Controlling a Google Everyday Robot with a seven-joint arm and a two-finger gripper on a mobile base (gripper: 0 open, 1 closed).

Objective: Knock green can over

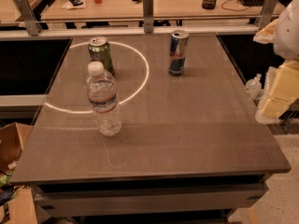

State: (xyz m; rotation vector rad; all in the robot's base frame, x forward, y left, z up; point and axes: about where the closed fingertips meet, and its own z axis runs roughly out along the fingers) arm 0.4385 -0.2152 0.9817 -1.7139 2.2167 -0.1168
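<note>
The green can [100,54] stands upright at the back left of the grey table [187,125], inside a bright ring of light. It has a silver top with a pull tab. A clear water bottle [103,99] with a white cap stands just in front of it and covers its lower left side. My gripper [276,97] shows as pale yellow and white parts at the right edge of the view, beyond the table's right edge and far from the green can.
A tall slim blue-and-silver can [178,52] stands upright at the back centre-right. A metal rail with posts [148,10] runs behind the table, with a cluttered desk beyond. A cardboard box [11,143] sits on the floor at the left.
</note>
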